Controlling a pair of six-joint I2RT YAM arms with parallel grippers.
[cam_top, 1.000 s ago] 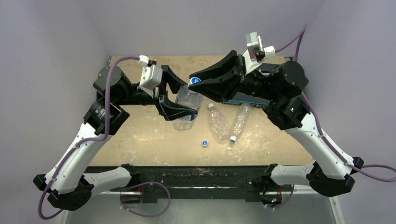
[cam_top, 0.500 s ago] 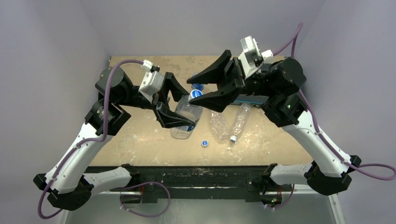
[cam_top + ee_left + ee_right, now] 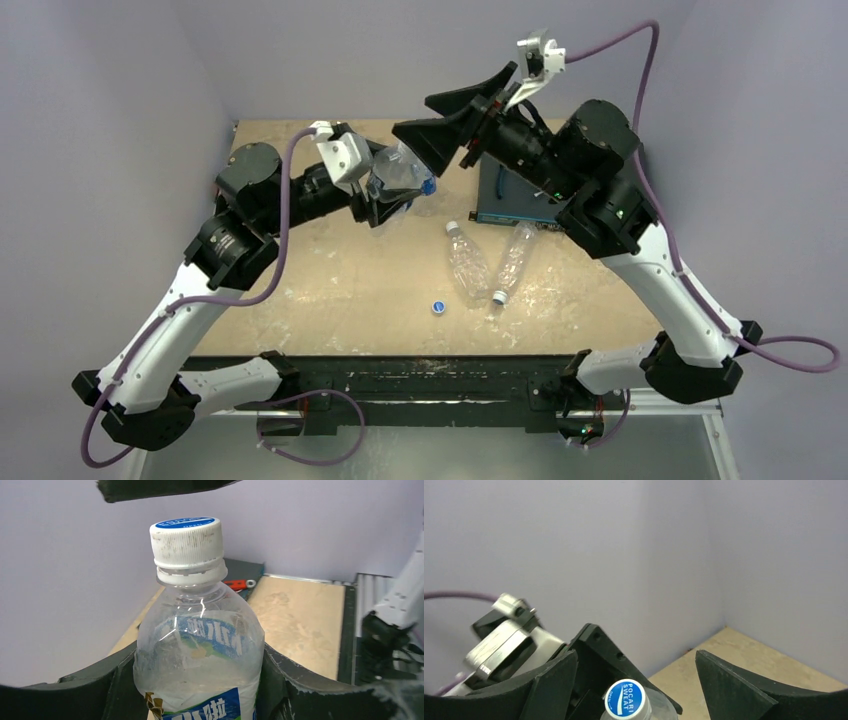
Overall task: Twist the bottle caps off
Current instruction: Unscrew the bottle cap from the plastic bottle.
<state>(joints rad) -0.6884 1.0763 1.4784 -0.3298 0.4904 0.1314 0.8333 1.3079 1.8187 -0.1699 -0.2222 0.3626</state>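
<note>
My left gripper (image 3: 385, 195) is shut on a clear bottle (image 3: 398, 178) with a blue, white and green label, held off the table and tilted toward the right arm. Its blue-topped white cap (image 3: 186, 540) sits on the neck. In the left wrist view my left gripper (image 3: 197, 680) clamps the bottle's body (image 3: 200, 650) from both sides. My right gripper (image 3: 415, 113) hangs open just above the bottle's top. In the right wrist view the cap (image 3: 625, 698) shows low between the spread fingers of my right gripper (image 3: 639, 680), touching neither.
Two unlabelled crinkled bottles (image 3: 466, 262) (image 3: 512, 262) lie side by side on the table's middle right. A loose blue cap (image 3: 437, 306) rests in front of them. A dark flat box (image 3: 505, 200) lies at the back right under the right arm. Walls close in on three sides.
The right gripper has opened off the cap and pulled back. The left arm has carried the bottle toward the back and tipped it over to the right.
</note>
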